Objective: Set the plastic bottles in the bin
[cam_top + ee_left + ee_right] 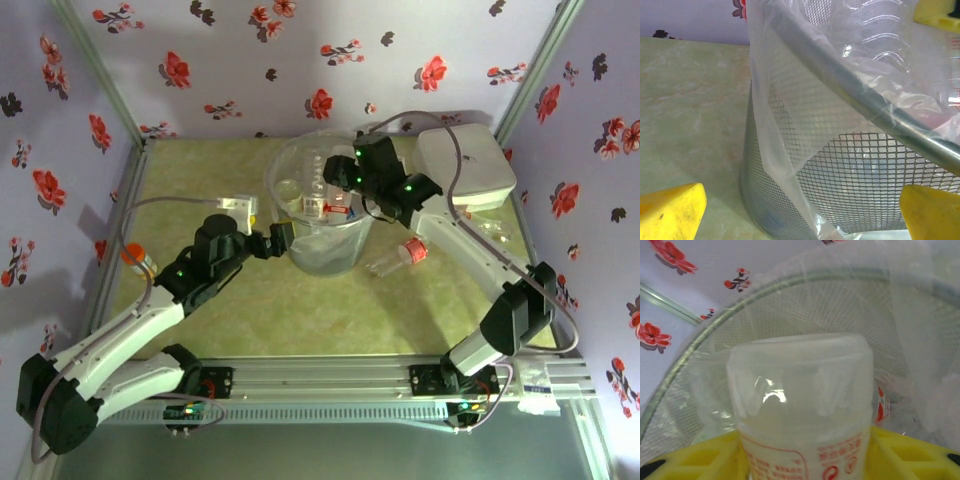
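One clear bottle [800, 405] lies between the yellow fingers [912, 452] of the right gripper [338, 185], which hangs over the open mouth of the bin [285, 150]. The bottle's long axis runs along the fingers, out from the wrist and down toward the bin's inside. A rounded whitish end leads, and whether that end is cap or base cannot be told. Yellow shows close on both sides of the bottle, but whether the fingers pinch it or stand slack around it cannot be told. Inside the clear bag [775, 145] that lines the bin's mesh wall, a red-labelled bottle [881, 407] lies low down. The bin stands upright in the middle of the bench [300, 320]. The left gripper [282, 240] is spread wide and holds nothing; it sits just beside the bin's left wall with its fingers pointing at it, and whether it touches cannot be judged. A second bottle [398, 257] lies on its side on the bench just right of the bin, its long axis roughly left to right and its red label toward the right. A white lidded box [465, 165] sits at the far right, and an orange-capped bottle [140, 258] stands near the left edge.
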Motion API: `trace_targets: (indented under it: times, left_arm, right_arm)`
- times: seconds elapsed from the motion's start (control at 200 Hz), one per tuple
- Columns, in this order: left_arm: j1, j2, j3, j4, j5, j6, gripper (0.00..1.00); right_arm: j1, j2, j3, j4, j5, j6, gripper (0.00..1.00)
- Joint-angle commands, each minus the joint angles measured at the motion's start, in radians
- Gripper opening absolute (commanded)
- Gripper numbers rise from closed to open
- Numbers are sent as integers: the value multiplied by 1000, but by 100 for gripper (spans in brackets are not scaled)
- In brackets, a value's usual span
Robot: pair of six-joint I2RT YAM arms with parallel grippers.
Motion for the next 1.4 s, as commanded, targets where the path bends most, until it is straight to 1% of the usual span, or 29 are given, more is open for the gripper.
trace_targets:
  times: [0.0, 0.12, 0.195, 0.265, 0.405, 0.475, 0.56, 0.615, 0.68, 0.755, 0.8, 0.95, 1.03, 1.275, 1.395]
  left_arm:
    - [7, 18, -1, 33, 6, -1, 100]
    - [8, 11, 6, 26, 7, 7, 100]
    - [8, 6, 5, 20, 4, 10, 100]
    - [7, 2, 1, 19, 5, 10, 100]
    - [7, 8, -1, 24, 4, 4, 100]
    - [8, 10, 1, 26, 5, 2, 100]
    - [7, 13, 5, 26, 5, 2, 100]
    - [7, 13, 8, 24, 5, 2, 100]
    - [8, 11, 9, 21, 4, 0, 100]
    - [8, 12, 7, 23, 5, -3, 100]
    - [8, 13, 7, 24, 4, -5, 100]
    - [7, 11, 7, 24, 6, -8, 100]
    - [7, 9, 5, 21, 6, -8, 100]
    - [7, 16, 8, 30, 9, -18, 100]
    - [7, 7, 9, 22, 11, -20, 100]
  right_arm:
    - [30, 47, 42, -33, -66, 50, 67]
    - [35, 55, 122, -94, -69, 13, 82]
    - [35, 47, 197, -170, -29, -35, 89]
    - [35, 38, 264, -247, 31, -93, 94]
    - [34, 15, 351, -356, 168, -190, 97]
    - [33, 1, 365, -386, 223, -223, 97]
    - [27, -15, 361, -404, 250, -248, 95]
    - [18, -27, 354, -416, 254, -256, 89]
    - [10, -45, 338, -414, 231, -269, 78]
    - [10, -64, 303, -387, 175, -279, 60]
    - [11, -67, 287, -383, 136, -281, 52]
    - [26, -42, 266, -451, 101, -307, 35]
    - [35, -30, 234, -459, 74, -306, 29]
    - [58, 70, 202, -501, 18, -313, 23]
    - [82, 86, 190, -484, 22, -317, 18]
